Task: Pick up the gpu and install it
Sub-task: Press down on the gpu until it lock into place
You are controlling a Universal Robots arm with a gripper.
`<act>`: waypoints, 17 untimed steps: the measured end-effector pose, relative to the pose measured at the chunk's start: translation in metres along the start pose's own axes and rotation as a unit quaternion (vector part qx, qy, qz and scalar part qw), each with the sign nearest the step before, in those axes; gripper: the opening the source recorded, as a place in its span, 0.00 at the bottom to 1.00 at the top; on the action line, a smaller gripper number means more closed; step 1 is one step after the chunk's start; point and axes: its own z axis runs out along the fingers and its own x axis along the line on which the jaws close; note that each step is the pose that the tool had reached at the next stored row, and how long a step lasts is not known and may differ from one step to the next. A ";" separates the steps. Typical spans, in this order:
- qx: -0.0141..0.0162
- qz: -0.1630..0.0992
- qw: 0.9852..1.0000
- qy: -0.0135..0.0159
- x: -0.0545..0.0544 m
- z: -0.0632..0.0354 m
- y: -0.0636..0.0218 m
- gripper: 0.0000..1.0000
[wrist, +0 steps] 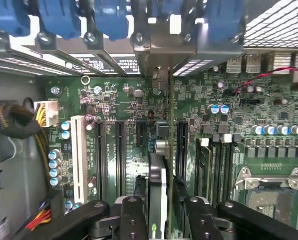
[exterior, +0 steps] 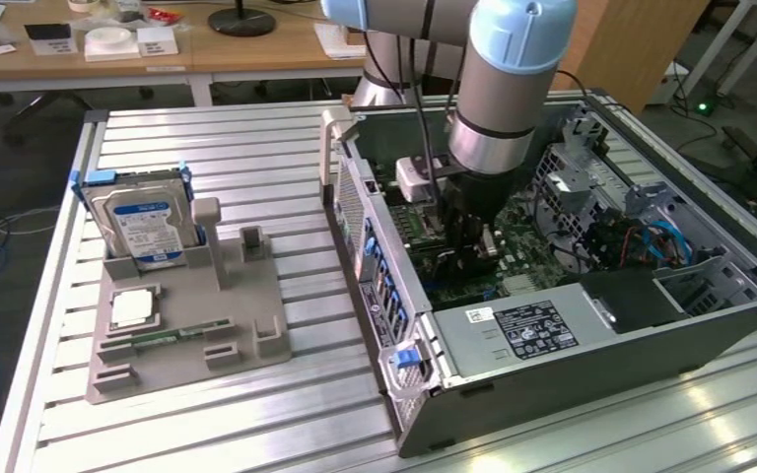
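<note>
The gpu (wrist: 158, 180) stands on edge in a motherboard (wrist: 123, 105) slot inside the open computer case (exterior: 392, 286). It shows end-on as a thin dark card. Its silver bracket (wrist: 156, 55) reaches up to the case's rear slot openings. My gripper (wrist: 161, 220) straddles the card from above, one black finger (wrist: 133, 220) on each side. A narrow gap shows between the card and the other finger (wrist: 199, 220), so the jaws stand slightly open around it. In the exterior view the gripper (exterior: 468, 258) is low inside the case, over the board.
On the exterior view's left, a grey fixture (exterior: 253, 296) holds a blue-labelled hard drive (exterior: 149, 222), a processor (exterior: 133, 307) and a green memory stick (exterior: 169, 335). Around the card are empty black slots, a white slot (wrist: 78, 155), a cable bundle (wrist: 18, 125) and the processor socket (wrist: 274, 195).
</note>
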 end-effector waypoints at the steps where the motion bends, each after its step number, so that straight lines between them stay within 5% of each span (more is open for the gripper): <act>1: 0.000 0.000 1.000 0.000 0.000 -0.0018 -0.0001 0.35; 11: 0.003 0.000 1.000 0.000 -0.001 -0.0276 -0.0018 0.35; 17: 0.003 0.000 1.000 0.000 -0.001 -0.0287 -0.0019 0.35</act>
